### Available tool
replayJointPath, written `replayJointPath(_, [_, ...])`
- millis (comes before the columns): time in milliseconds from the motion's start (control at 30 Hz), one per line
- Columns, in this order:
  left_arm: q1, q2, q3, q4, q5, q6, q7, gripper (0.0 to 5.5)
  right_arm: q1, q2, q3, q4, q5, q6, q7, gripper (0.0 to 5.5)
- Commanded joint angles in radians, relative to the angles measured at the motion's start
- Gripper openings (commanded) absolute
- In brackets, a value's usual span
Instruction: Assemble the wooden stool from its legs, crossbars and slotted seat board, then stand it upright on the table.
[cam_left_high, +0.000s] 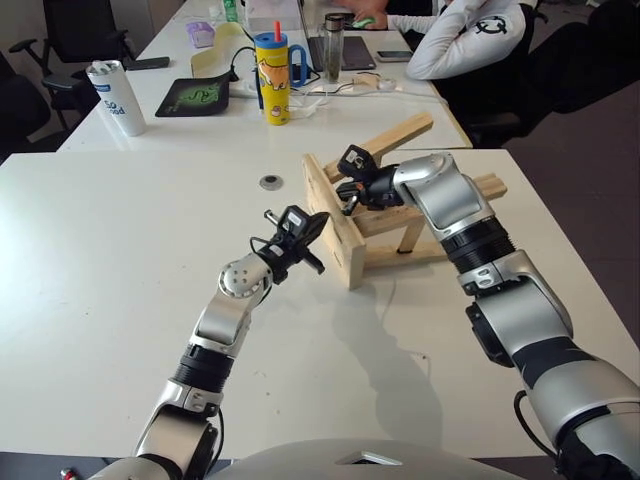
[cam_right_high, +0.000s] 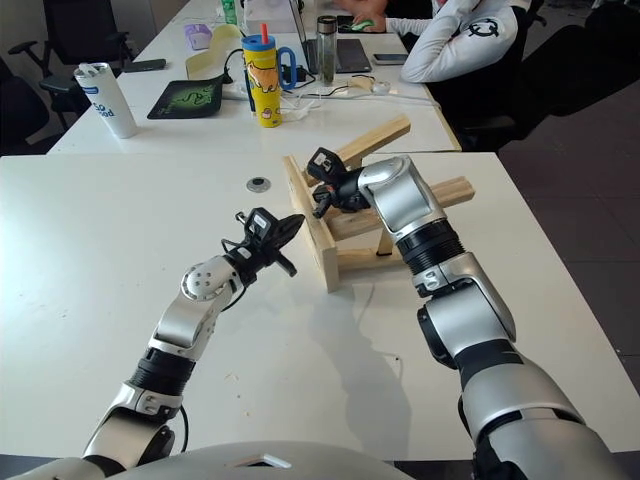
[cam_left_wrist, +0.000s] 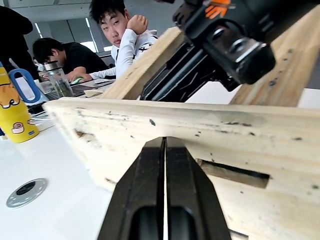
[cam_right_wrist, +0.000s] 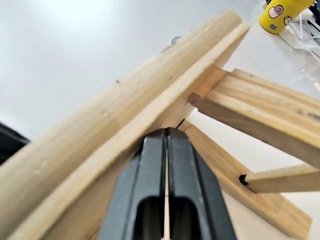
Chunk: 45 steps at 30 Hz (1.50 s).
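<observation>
On the white table (cam_left_high: 130, 300), the stool (cam_left_high: 385, 222) lies on its side, its seat board (cam_left_high: 338, 240) between the closed left gripper (cam_left_high: 318, 221) and the closed right gripper (cam_left_high: 344, 196).

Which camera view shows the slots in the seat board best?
The left wrist view: the seat board faces the camera close up, with one slot clearly visible. The eye views show the board standing on edge, seen obliquely, its slots too thin to make out. The right wrist view looks along its edge.
</observation>
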Motion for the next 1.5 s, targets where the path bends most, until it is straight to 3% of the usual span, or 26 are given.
replayJointPath(33, [-0.025,-0.054,-0.095,-0.082,-0.009,0.04,-0.057,0.01,0.06,0.014,0.076,-0.12,0.062,-0.038,0.188,0.0])
replayJointPath(300, [-0.031,-0.052,-0.101,-0.125,-0.008,0.076,-0.079,0.01,0.143,-0.131,0.16,-0.298,0.064,-0.143,0.4,0.0])
replayJointPath(1100, [-0.041,-0.067,-0.076,-0.205,-0.014,0.107,-0.065,0.01,-0.001,-0.056,0.015,0.093,-0.058,-0.326,0.169,0.0])
replayJointPath(1400, [-0.02,-0.051,-0.069,-0.228,-0.019,0.122,-0.065,0.01,0.027,-0.159,-0.183,0.057,0.018,-0.273,0.093,0.0])
replayJointPath(1500, [-0.012,-0.045,-0.068,-0.239,-0.024,0.129,-0.063,0.01,0.017,-0.139,-0.269,0.121,0.028,-0.298,-0.054,0.0])
